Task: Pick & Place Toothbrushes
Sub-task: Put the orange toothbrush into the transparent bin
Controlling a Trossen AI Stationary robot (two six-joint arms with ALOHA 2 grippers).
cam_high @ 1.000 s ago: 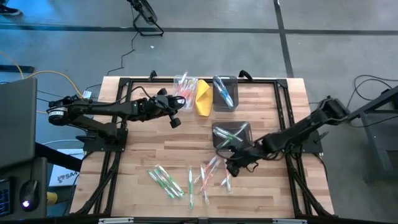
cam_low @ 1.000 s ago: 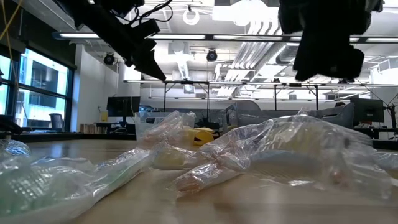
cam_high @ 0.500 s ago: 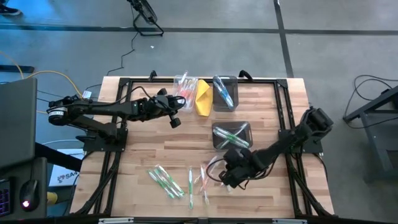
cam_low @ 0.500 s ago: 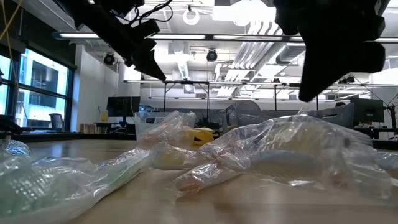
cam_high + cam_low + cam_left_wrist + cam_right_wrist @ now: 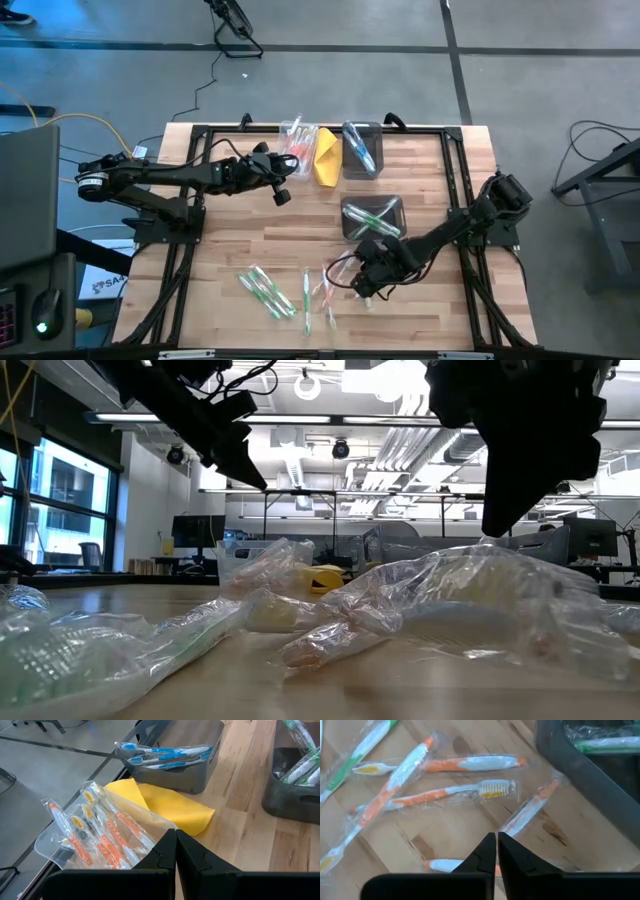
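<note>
Several orange toothbrushes (image 5: 445,795) are lying crosswise just beyond the right gripper (image 5: 497,851), whose jaws are shut empty above the surface (image 5: 230,230).

A light wooden plank tabletop (image 5: 240,235) with a black metal frame along its edges stands on a grey concrete floor (image 5: 520,60) crossed by dark seam lines (image 5: 455,60). A black cable (image 5: 205,85) trails over the floor beyond the tabletop's far left corner. In the low view the room behind is an open workshop: large windows (image 5: 65,485) on the left wall, a white ceiling with exposed pipes and ducts (image 5: 400,450), a long bright strip light (image 5: 300,418), and dark computer monitors (image 5: 195,530) on distant desks.
</note>
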